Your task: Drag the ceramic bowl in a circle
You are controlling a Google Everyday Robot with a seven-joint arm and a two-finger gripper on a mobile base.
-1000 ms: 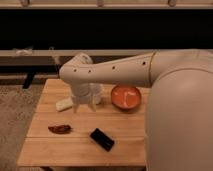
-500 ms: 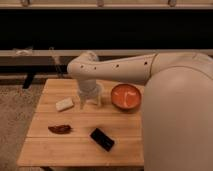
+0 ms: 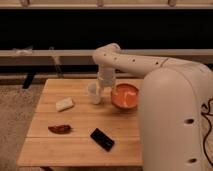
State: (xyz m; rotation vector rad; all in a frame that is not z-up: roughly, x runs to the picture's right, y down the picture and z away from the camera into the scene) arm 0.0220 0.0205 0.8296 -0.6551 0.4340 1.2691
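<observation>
The ceramic bowl (image 3: pixel 125 96) is orange-red with whitish streaks inside and sits on the right part of the wooden table (image 3: pixel 80 120). My gripper (image 3: pixel 105 86) hangs down from the white arm (image 3: pixel 130 61), just left of the bowl's rim and above and just right of a small white cup (image 3: pixel 94 93). I cannot tell whether the gripper touches the bowl. The arm's big white body (image 3: pixel 172 120) hides the table's right end.
A whitish block (image 3: pixel 64 104) lies at the table's left. A dark red item (image 3: pixel 60 129) lies near the front left. A flat black item (image 3: pixel 102 139) lies at the front middle. A dark shelf wall stands behind the table; carpet lies to the left.
The arm and gripper have moved right across the table, from near the cup toward the bowl. The objects on the table have not moved.
</observation>
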